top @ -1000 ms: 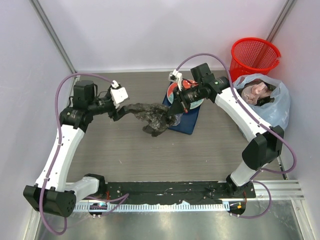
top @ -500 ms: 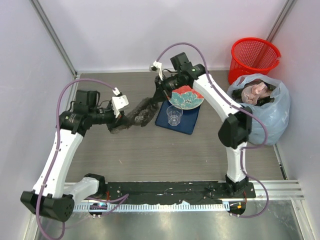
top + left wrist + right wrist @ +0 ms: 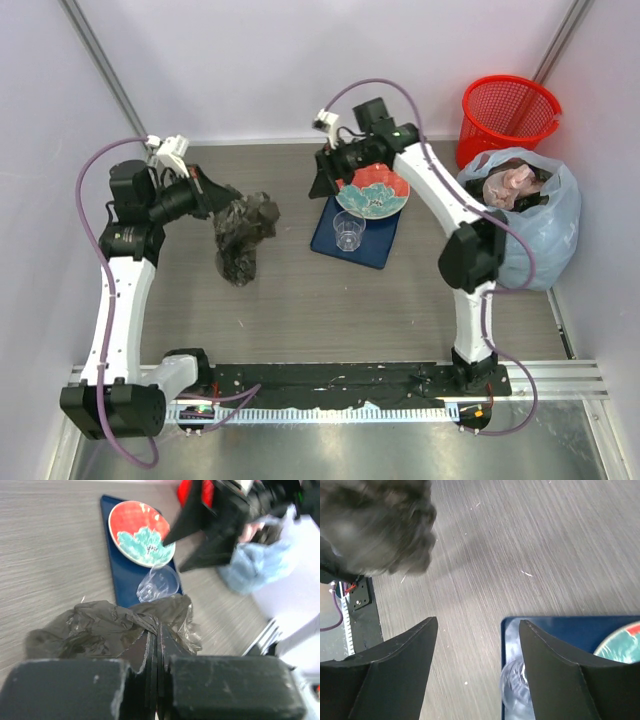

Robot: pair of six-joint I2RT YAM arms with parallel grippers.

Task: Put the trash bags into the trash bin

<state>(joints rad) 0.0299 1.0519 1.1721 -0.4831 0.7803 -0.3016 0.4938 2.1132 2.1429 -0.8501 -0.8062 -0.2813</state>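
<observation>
The grey wood-grain worktop (image 3: 300, 300), with pale walls around it, has the red trash bin (image 3: 510, 115) at its 1 o'clock corner. The dark trash bag (image 3: 243, 235) hangs at 10 o'clock, well apart from the bin, because the left gripper (image 3: 157, 630) is closed on its upper fold. The right gripper (image 3: 477, 621) stands open and empty near 12 o'clock, so I judge the left arm alone carries.

A grey wood-grain tabletop (image 3: 300, 300) sits enclosed by plain pale walls (image 3: 300, 70) under even light.
</observation>
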